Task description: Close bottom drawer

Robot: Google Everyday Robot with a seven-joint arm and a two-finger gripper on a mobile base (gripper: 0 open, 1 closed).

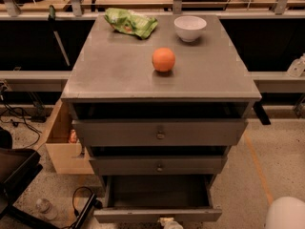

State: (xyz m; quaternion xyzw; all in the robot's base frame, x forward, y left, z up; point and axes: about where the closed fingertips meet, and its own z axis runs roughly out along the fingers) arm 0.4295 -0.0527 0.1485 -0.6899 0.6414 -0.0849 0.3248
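The grey cabinet (pixel 114 75) has three drawers. The bottom drawer (pixel 128 214) is pulled out towards me; its shallow tray shows dark and empty inside. The middle drawer (pixel 190 166) and the top drawer (pixel 119 132) also stand slightly out. A small pale part at the picture's bottom edge, right in front of the bottom drawer's front panel, looks like the tip of my gripper (pixel 167 223). Most of it is cut off by the frame.
On the cabinet top lie an orange (pixel 163 59), a white bowl (pixel 190 28) and a green bag (pixel 130 22). A cardboard box (pixel 59 142) stands left of the cabinet. A black chair (pixel 16 175), a bottle (pixel 45 208) and cables are at lower left. A white rounded robot part (pixel 286 213) is at lower right.
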